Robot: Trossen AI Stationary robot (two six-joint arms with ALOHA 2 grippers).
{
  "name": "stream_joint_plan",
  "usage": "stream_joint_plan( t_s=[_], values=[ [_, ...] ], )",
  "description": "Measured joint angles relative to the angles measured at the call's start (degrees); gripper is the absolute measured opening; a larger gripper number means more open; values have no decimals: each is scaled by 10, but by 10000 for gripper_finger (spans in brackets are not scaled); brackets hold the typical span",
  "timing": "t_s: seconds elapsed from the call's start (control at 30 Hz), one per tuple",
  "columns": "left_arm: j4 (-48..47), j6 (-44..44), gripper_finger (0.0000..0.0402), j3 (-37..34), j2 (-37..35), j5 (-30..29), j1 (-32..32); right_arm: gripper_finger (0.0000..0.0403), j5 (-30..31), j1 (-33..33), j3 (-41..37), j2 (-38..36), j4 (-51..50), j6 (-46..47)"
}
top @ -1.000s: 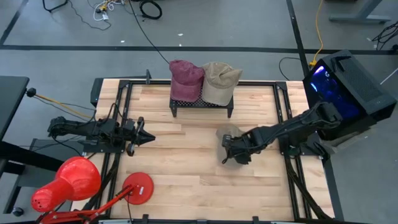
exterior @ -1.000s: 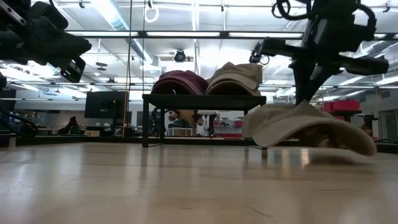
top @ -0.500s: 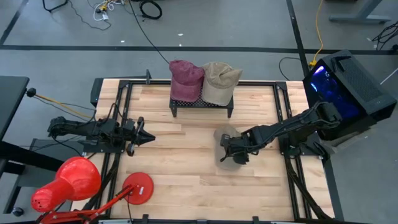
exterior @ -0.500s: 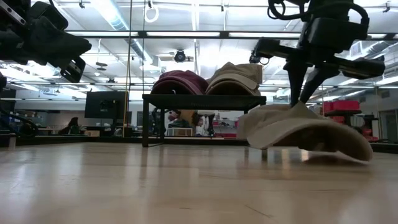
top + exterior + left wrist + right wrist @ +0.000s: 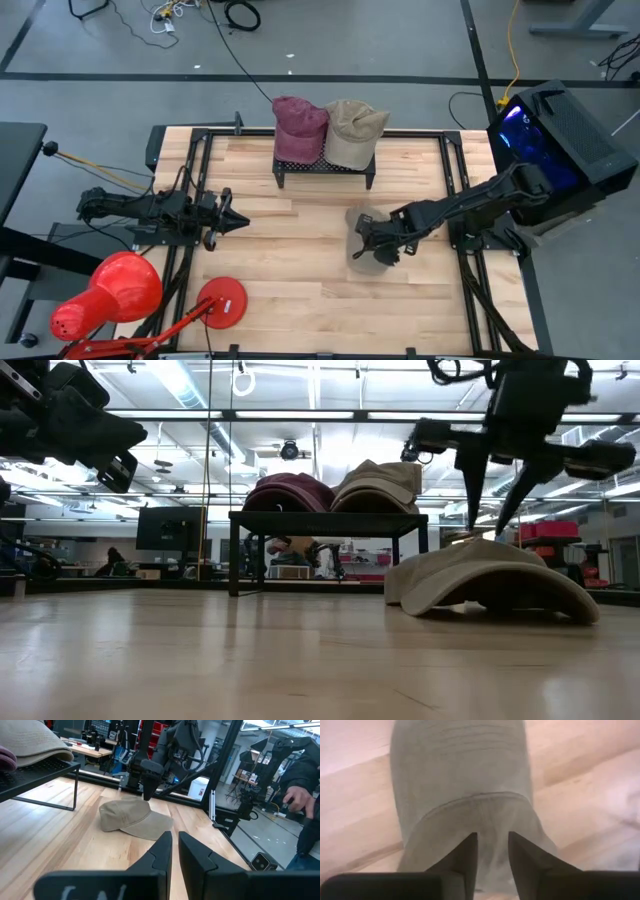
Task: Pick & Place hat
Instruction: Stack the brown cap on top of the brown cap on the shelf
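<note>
The beige hat (image 5: 490, 578) lies flat on the wooden tabletop (image 5: 290, 285), right of the centre, in front of the black rack (image 5: 324, 168) that carries a red hat (image 5: 299, 128) and a tan hat (image 5: 353, 131). The right pincer (image 5: 492, 532) stands directly over its crown, fingers a little apart and holding nothing. I judge the hat is set down; a good release means lifting straight up, so no finger catches the cloth and drags it. The left pincer (image 5: 228, 216) waits at the left side with narrow fingers, holding nothing. The tabletop is smooth and pale. Behind it is a workshop with ceiling lights; a person's hand (image 5: 299, 799) shows at the far right.
</note>
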Motion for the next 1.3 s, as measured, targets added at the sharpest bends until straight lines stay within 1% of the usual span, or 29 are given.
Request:
stream_joint_plan(
  t_s=[0.13,0.23,0.33,0.47,0.67,0.8,0.97,1.07,1.2,1.3],
  values=[
    [0,0,39,0,0,0,0,137,15,2,0,-25,1,37],
    [0,0,39,0,0,0,0,155,43,3,12,-46,-1,96],
    [0,0,39,0,0,0,0,169,56,3,32,-64,-2,160],
    [0,0,39,0,0,0,0,179,79,3,71,-78,-7,285],
    [0,0,39,0,0,0,0,178,80,3,137,-79,-51,480],
    [0,0,39,0,0,0,0,174,56,3,152,-79,-56,600],
    [0,0,39,0,0,0,0,171,7,3,147,-79,-57,703],
    [0,0,39,0,0,0,0,171,-2,1,137,-79,-58,770],
    [0,0,39,0,0,0,0,171,-15,1,119,-79,-55,801],
    [0,0,39,0,0,0,0,171,-34,1,99,-79,-28,806]
  ],
)
